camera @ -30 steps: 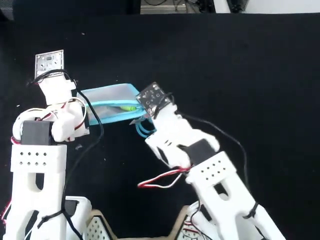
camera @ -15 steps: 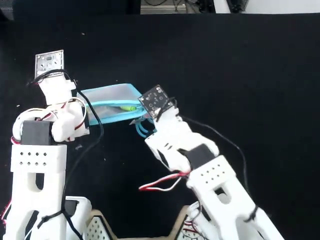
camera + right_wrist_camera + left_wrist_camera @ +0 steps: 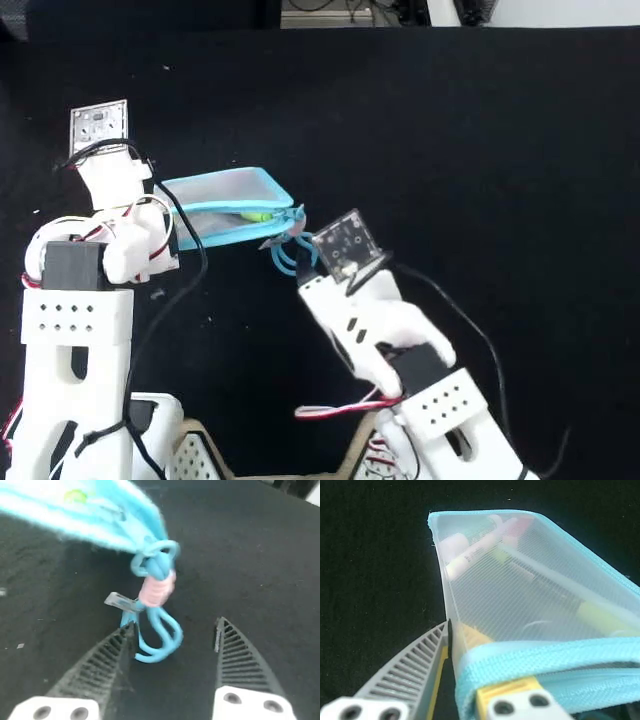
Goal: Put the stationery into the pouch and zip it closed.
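Observation:
The translucent pouch with a light blue zip band lies left of the table's middle. In the left wrist view, pens and other stationery show through its mesh wall. My left gripper is shut on the pouch's left end. At the pouch's right end hangs a blue cord pull with a pink wrap and a clear tag. My right gripper is open just short of that cord, whose loops lie close to one finger. A green pen shows along the zip band.
Black cloth covers the whole table, with wide free room to the right and at the back. The right arm stands near the front middle, and the left arm's body at the front left.
My right arm has drawn back from the pouch's right end toward the front, uncovering the corner and the cord pull. The left arm and the pouch have stayed still.

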You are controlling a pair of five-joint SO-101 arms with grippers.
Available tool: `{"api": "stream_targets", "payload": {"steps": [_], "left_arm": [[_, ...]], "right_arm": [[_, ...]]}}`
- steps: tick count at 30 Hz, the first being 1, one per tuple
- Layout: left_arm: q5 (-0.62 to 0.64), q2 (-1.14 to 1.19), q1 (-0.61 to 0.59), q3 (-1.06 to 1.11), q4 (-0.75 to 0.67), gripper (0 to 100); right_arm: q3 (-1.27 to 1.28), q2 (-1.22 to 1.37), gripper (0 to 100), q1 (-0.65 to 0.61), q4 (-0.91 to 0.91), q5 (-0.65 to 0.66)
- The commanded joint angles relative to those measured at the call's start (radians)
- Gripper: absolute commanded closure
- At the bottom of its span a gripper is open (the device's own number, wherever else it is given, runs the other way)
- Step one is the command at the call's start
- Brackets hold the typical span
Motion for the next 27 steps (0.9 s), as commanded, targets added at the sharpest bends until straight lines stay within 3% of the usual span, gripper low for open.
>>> {"api": "stream_targets", "payload": {"steps": [1, 7, 13, 18, 27], "left_arm": [[-0.006, -0.005, 0.001, -0.004, -0.005, 96], [-0.006, -0.005, 0.001, -0.004, 0.0, 96], [-0.008, -0.005, 0.001, -0.004, 0.0, 96], [-0.008, -0.005, 0.001, -0.005, 0.0, 96], [-0.008, -0.005, 0.001, -0.007, 0.0, 96]], "right_arm": [[0.035, -0.025, 76.2, -0.068, -0.094, -0.009], [0.177, -0.025, 76.2, -0.06, -0.413, -0.008], [0.179, -0.03, 76.3, 0.025, -0.427, -0.018], [0.142, -0.021, 76.3, 0.051, -0.425, -0.189], [0.137, -0.021, 76.2, -0.044, -0.428, -0.126]]}}
